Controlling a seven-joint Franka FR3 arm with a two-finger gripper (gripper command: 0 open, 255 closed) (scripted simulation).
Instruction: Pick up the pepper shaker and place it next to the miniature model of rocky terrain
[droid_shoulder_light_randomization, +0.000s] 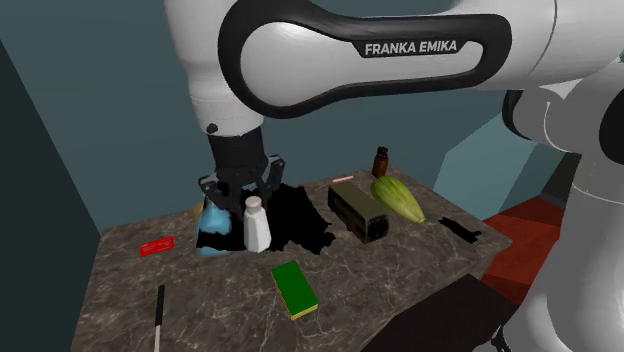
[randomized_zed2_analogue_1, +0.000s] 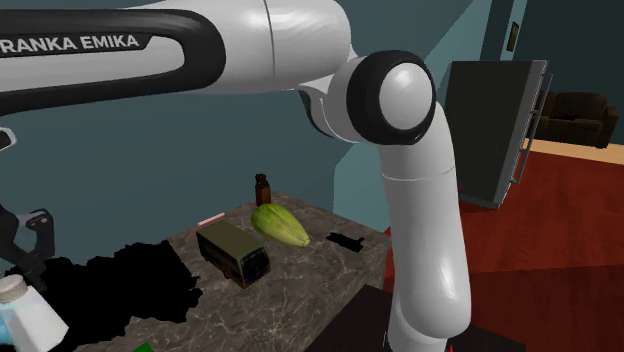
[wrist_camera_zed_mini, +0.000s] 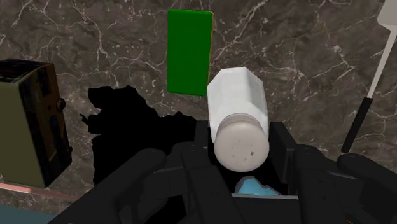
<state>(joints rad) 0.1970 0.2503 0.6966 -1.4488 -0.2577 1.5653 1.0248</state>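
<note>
While the white arm (droid_shoulder_light_randomization: 350, 50) reaches over the dark veined table (droid_shoulder_light_randomization: 400, 262), its black gripper (droid_shoulder_light_randomization: 246, 190) hangs low over the white shaker (droid_shoulder_light_randomization: 257, 228), which stands upright on the tabletop. Seen from the wrist camera, the two fingers (wrist_camera_zed_mini: 285, 153) stand apart on either side of the shaker's cap. They are closed against the shaker's sides, so the shaker is clasped between them. Right beside the shaker, toward the shoulder view's right, lies the jagged black rock model (droid_shoulder_light_randomization: 298, 228). Its edge touches or nearly touches the shaker's base; I cannot tell which. On the shaker's other side, just beside it, is a pale blue object (droid_shoulder_light_randomization: 212, 235). A green block (droid_shoulder_light_randomization: 294, 288) lies nearer the table's front edge. A small red item (droid_shoulder_light_randomization: 157, 246) and a black-handled tool (droid_shoulder_light_randomization: 158, 318) lie toward the shoulder view's left. Beyond the rock model sit an olive box (droid_shoulder_light_randomization: 358, 212), a yellow-green vegetable (droid_shoulder_light_randomization: 397, 198) just beside it, and a small brown bottle (droid_shoulder_light_randomization: 380, 160) behind that.
</note>
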